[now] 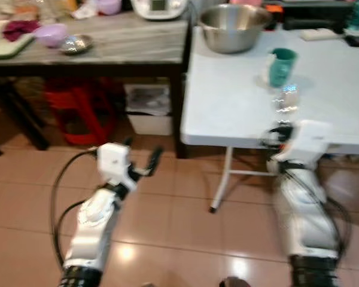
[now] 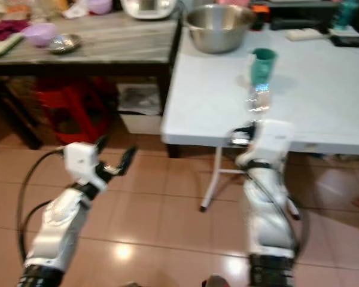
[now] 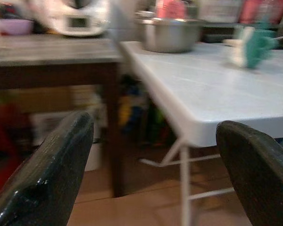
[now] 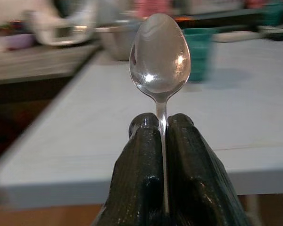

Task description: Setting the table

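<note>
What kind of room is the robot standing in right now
Probably a home kitchen or dining area: a white folding table carrying a steel mixing bowl and a green cup, a wooden side table with small bowls, and tiled floor. The right gripper holds a spoon.

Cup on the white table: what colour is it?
Teal green; the cup shows best in the left eye view.

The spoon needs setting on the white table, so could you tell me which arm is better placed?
Right: its tool grips the spoon at the white table edge; the left tool is open over floor.
</note>
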Tool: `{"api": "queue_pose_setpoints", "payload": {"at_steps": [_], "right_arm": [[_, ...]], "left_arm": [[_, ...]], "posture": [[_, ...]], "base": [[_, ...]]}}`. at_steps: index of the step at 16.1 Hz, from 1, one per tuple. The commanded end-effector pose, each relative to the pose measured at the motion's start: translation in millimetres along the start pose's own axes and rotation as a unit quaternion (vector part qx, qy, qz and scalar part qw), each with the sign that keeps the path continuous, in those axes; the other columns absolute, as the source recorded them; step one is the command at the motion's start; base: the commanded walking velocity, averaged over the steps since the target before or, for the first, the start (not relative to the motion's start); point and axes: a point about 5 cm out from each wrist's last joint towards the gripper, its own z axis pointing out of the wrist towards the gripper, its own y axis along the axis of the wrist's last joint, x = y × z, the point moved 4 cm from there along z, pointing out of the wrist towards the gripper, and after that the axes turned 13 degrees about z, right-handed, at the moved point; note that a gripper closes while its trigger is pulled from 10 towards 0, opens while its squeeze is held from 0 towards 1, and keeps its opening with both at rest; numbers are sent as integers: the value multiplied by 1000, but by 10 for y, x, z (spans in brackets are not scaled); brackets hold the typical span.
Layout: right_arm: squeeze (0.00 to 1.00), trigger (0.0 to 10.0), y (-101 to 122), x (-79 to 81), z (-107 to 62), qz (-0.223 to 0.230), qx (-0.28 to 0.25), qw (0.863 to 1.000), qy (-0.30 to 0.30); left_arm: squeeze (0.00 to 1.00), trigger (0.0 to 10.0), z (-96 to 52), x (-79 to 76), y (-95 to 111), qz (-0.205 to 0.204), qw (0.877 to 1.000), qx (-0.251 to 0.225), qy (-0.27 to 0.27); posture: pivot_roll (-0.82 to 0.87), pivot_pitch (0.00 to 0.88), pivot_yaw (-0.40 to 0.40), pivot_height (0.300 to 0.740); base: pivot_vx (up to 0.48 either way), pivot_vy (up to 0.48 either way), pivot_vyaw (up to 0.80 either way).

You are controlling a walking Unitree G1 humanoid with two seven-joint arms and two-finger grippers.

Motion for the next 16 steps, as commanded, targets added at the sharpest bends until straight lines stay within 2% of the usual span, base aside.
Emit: {"api": "queue_pose_setpoints", "payload": {"at_steps": [1,6,7,8,11,16], "right_arm": [[0,10000,56,-50,13,-4,-11,1000,-7],[0,10000,50,-79,20,-4,-12,1000,-11],[0,10000,49,-77,21,-5,-12,1000,-10],[0,10000,48,-76,18,-6,-13,1000,-10],[0,10000,54,-72,32,-11,-14,1000,-5],[0,10000,62,-62,41,-15,-16,1000,-1]], "left_arm": [[0,10000,8,-25,5,4,1000,1,-4],[0,10000,11,-47,4,0,1000,2,-5],[0,10000,14,-43,10,-5,1000,0,0],[0,10000,11,-50,22,7,1000,-4,-6],[0,10000,3,-53,31,-14,1000,-8,-4],[0,10000,-17,-36,33,-18,1000,-11,-2]], "posture": [[-187,118,96,740],[-183,115,101,740],[-183,115,101,740],[-183,112,99,740],[-185,109,91,740],[-184,111,88,740]], "base": [[0,386,0],[0,386,0],[0,0,0],[0,0,0],[0,0,0],[455,0,0]]}}
